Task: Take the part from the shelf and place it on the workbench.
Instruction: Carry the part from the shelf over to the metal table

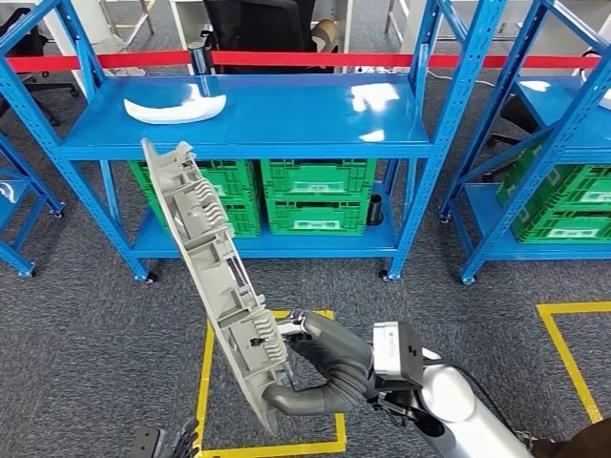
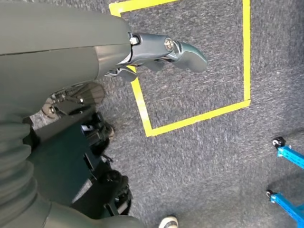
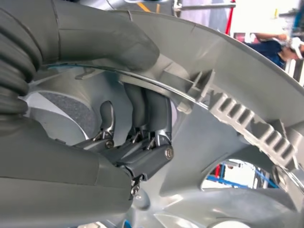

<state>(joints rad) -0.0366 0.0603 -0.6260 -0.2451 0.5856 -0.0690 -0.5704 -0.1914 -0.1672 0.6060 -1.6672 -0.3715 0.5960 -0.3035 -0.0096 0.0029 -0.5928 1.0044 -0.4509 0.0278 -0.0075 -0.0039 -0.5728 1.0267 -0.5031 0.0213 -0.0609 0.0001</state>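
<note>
the right hand (image 1: 327,358) comes in low on the right of the head view, fingers and thumb closed around the lower end of the part (image 1: 216,277). the part is a long grey plastic panel with ribs and clips on the side facing the camera; it is held up in the air, tilted, its top end leaning left and away toward the shelf (image 1: 288,119). in the right wrist view the thumb (image 3: 107,42) lies over one edge of the part (image 3: 243,90) and the darker fingers (image 3: 150,114) curl in behind a rib, so the grip is firm on it.

the left hand (image 1: 169,444) sits at the bottom edge of the head view, low and left of the part, not touching it. in the left wrist view its fingers (image 2: 179,47) stretch out over the carpet with nothing in them.

below the part, yellow tape (image 1: 205,382) marks a square on the grey carpet (image 1: 86,324).

farther off stands the blue shelf. a white curved piece (image 1: 173,107) lies on its top level, toward the left. green crates (image 1: 317,196) fill the lower level, with a small dark cylinder (image 1: 374,208) just beside them on the right. a second blue rack (image 1: 547,143) with more green crates stands at right. a red strip (image 1: 325,59) runs behind the shelf, and a black chair (image 1: 252,24) is beyond it.
</note>
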